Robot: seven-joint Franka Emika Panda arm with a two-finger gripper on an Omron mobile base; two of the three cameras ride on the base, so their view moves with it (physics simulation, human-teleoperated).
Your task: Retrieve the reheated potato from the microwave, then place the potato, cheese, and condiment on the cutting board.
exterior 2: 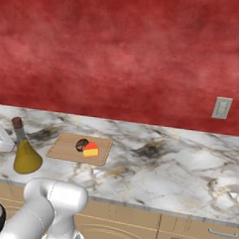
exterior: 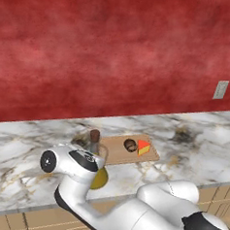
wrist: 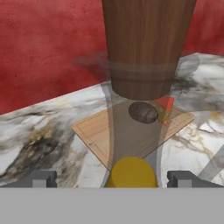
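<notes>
tool spread wide, fingertips either side of condiment, not clamped.

The pincer is held wide open, its fingertips set level and apart, with the arm bent low.
</notes>
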